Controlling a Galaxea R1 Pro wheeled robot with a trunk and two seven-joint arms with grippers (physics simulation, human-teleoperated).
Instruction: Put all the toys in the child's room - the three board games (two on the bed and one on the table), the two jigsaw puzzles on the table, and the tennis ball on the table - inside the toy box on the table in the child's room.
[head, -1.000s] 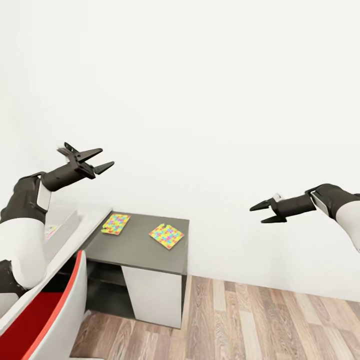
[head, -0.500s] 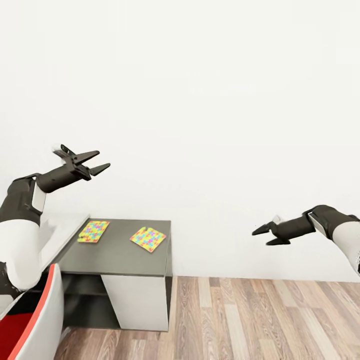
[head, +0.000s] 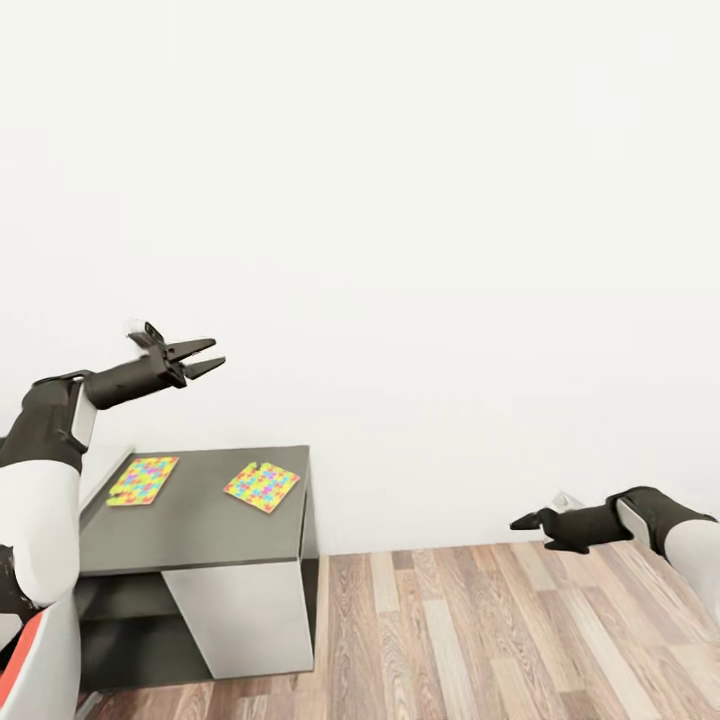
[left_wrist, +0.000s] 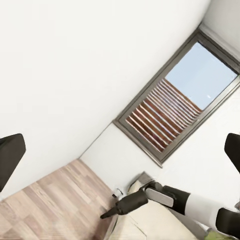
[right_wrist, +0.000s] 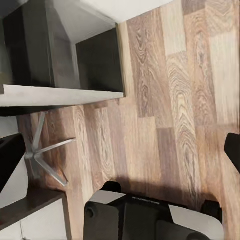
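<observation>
well, both my arms are raised in open air, with a blank white wall ahead. my left gripper (head: 205, 357) hangs high above the table (head: 200, 520), its two dark fingers spread apart and nothing between them; in the left wrist view those fingertips (left_wrist: 10, 155) sit at the far edges with open room between. the two jigsaw puzzles lie flat on the dark grey top below: the nearer jigsaw puzzle (head: 262, 486) sits toward the table's right side, tilted a little, and the other jigsaw puzzle (head: 143, 480) lies beside it to the left, apart from it. both are well below my left jaws and touch neither finger; the right-hand one lies lower and slightly right of my left fingertips.

my right gripper (head: 528, 524) is held low on the right side, over the wooden floor (head: 450, 630), well apart from the table and the puzzles. its fingers look close together from the head view, yet the right wrist view shows a dark fingertip (right_wrist: 232, 145) at the edge with floor planks in the wide gap, so i take those jaws as parted and empty.

my left wrist view also catches the right arm (left_wrist: 165, 197) before a window (left_wrist: 175, 97) with slatted blinds. a white and red chair (head: 45, 650) edges in at the lower left of the head view.
</observation>
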